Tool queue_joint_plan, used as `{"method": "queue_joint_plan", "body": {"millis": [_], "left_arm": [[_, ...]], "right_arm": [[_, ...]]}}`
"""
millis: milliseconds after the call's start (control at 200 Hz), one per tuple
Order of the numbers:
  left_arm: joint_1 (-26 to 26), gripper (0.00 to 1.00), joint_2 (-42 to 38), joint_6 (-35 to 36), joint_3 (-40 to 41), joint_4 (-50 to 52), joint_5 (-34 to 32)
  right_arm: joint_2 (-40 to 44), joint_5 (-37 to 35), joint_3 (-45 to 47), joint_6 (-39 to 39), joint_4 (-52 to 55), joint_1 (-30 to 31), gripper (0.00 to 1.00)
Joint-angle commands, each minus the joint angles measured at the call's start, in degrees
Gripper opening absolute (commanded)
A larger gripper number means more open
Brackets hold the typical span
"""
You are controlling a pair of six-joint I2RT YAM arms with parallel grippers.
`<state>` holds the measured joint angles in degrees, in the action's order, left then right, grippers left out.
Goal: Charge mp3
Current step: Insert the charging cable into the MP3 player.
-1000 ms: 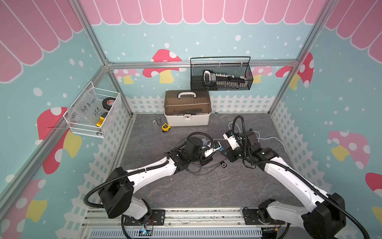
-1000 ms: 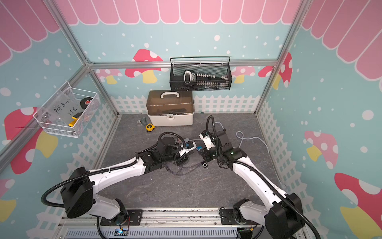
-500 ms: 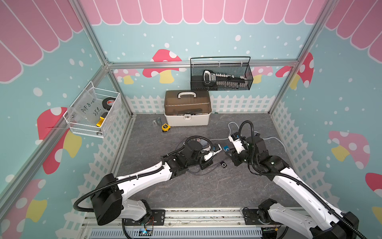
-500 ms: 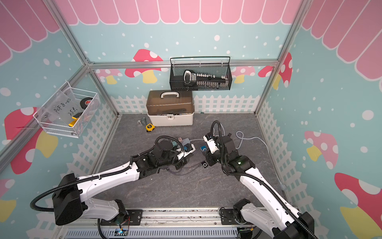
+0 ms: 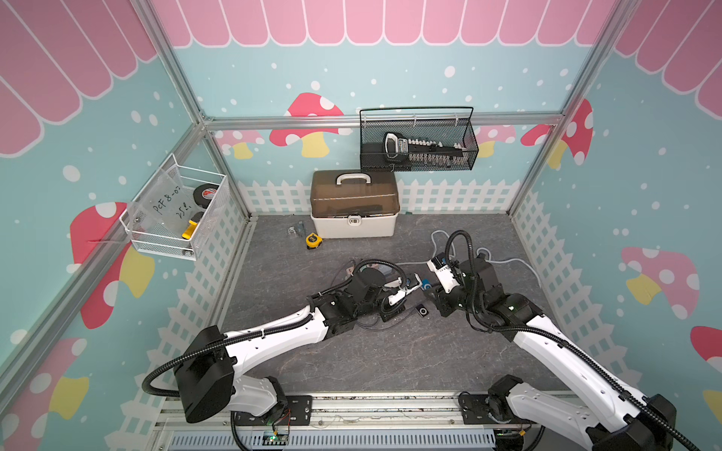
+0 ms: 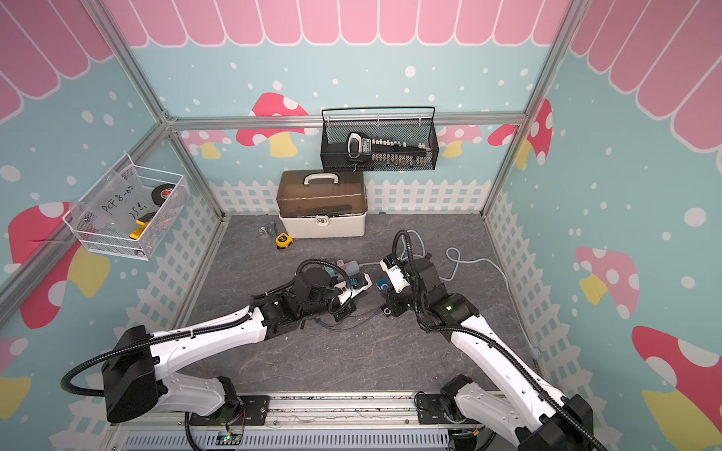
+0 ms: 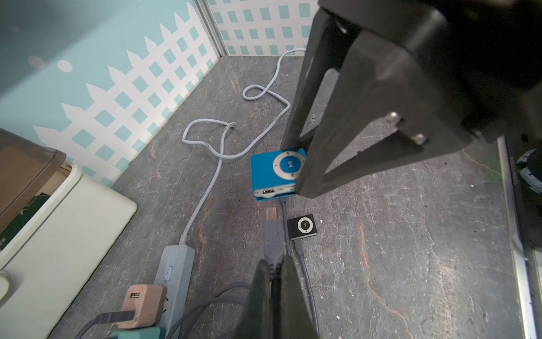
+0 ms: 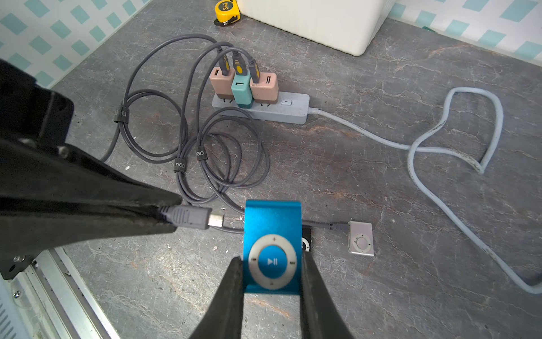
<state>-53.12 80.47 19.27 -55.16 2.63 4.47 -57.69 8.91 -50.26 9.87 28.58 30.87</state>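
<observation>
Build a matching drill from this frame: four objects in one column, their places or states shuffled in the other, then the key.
Objects
1. blue mp3 player
2. grey USB plug
3. silver mp3 player
4. yellow tape measure

Places or states
A. beside the toolbox
B. clamped in the left gripper
C. lying free, plugged in
D. clamped in the right gripper

Pairs: 1-D, 2-B, 3-C, 4-A
</observation>
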Motion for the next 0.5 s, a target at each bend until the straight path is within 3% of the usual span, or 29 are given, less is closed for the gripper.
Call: {"method": "queue_joint_plan", "body": {"millis": [0, 495], "left_arm": [[-0.49, 0.0, 1.0, -0.28, -1.16, -1.37, -0.44], [-0.55, 0.0, 1.9, -0.05, -2.17, -2.63, -0.54]], "right_arm": [[0.13, 0.16, -0.73, -0.98, 0.0, 0.3, 0.03], [-0.14, -0.12, -0.19, -0.73, 0.86, 0.34, 0.03]]}}
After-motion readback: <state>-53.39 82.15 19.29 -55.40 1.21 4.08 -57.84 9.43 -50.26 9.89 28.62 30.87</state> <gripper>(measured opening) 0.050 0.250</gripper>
